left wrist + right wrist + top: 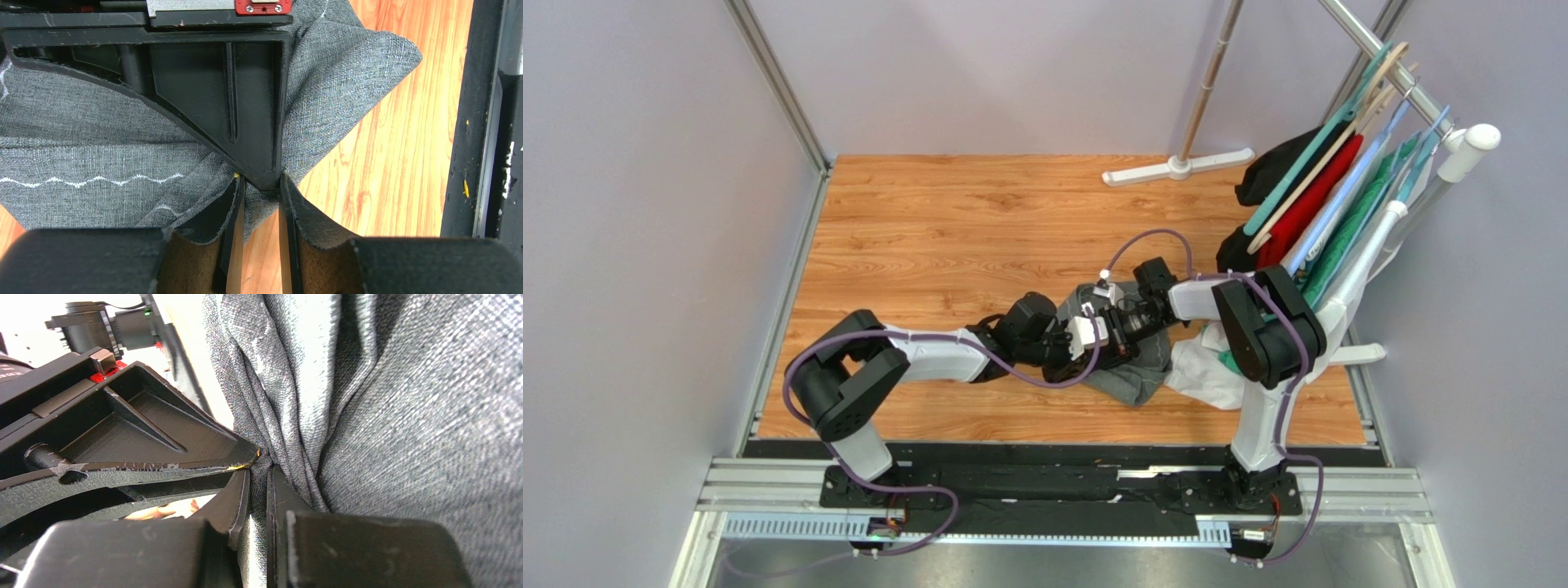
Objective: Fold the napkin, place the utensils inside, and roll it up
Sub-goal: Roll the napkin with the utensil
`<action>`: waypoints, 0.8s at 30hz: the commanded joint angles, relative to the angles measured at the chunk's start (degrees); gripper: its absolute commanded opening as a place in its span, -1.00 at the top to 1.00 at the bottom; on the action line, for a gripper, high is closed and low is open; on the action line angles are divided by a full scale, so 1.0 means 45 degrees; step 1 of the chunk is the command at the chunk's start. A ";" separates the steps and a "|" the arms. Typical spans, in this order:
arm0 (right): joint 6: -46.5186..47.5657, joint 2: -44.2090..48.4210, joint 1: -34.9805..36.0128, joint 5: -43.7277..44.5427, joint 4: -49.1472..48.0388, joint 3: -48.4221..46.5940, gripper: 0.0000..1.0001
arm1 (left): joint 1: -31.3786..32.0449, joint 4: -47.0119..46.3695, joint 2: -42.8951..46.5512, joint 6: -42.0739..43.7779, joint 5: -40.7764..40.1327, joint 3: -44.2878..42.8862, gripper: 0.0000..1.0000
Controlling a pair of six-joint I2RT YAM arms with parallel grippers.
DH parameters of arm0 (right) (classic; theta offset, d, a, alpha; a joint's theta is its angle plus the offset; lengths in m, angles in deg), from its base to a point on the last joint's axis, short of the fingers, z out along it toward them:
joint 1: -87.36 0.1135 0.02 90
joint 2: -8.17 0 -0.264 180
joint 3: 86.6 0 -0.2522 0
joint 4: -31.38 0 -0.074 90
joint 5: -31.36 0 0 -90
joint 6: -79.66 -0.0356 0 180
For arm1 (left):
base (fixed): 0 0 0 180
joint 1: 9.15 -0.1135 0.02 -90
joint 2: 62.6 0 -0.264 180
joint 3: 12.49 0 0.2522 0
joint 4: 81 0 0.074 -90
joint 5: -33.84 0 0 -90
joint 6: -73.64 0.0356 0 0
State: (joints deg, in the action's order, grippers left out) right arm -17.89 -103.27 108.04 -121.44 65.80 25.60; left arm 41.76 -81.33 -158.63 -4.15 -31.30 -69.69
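The dark grey napkin point(1143, 361) lies bunched at the table's middle, lifted where both grippers meet. In the left wrist view the napkin point(92, 141) shows a pale stitched line. My left gripper point(263, 187) has its jaws close together with a fold of napkin between the tips, and it also shows from above point(1078, 347). My right gripper point(259, 474) is shut on a pleat of the napkin point(399, 416), tip to tip with the left one, and shows from above too point(1109, 321). One right finger point(239, 92) covers the upper left part of the left wrist view. No utensils are in view.
A white cloth point(1204, 368) lies under the right arm beside the napkin. A rack of hangers with red, black and green garments point(1333, 184) stands at the right. A white stand base point(1179, 165) sits at the back. The wood table point(928, 233) has walls on both sides.
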 commanded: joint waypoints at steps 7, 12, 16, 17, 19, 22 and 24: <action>-0.1095 0.2926 -0.0320 0.2862 -0.0004 0.0133 0.37 | 0.0424 0.2584 -0.1648 -0.0799 0.0237 -0.0600 0.55; -0.1368 0.3922 -0.0788 0.3526 0.0036 0.0563 0.18 | 0.0424 0.2720 -0.1844 -0.0877 0.0334 -0.0756 0.55; -0.1563 0.5247 -0.0964 0.4790 0.0563 0.0875 0.17 | 0.0346 0.2915 -0.1961 -0.1033 0.0334 -0.0912 0.55; -0.1854 0.5504 -0.1022 0.5145 0.0641 0.1166 0.17 | 0.0230 0.2935 -0.1961 -0.1110 0.0489 -0.0932 0.55; -0.2207 0.6359 -0.1101 0.5751 0.0642 0.1675 0.17 | 0.0015 0.2954 -0.2020 -0.1325 0.0685 -0.0952 0.55; -0.2715 0.7378 -0.1140 0.6531 0.0622 0.2535 0.17 | -0.0260 0.3052 -0.2020 -0.1424 0.0881 -0.0991 0.55; -0.3143 0.8530 -0.1160 0.6788 0.0584 0.3158 0.17 | -0.0337 0.3072 -0.2136 -0.1521 0.0881 -0.1049 0.54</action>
State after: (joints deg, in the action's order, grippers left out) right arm -27.25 -72.29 103.19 -96.48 68.14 35.91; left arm 40.87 -78.47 -164.53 -9.36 -27.28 -75.95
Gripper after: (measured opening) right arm 0.413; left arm 0.233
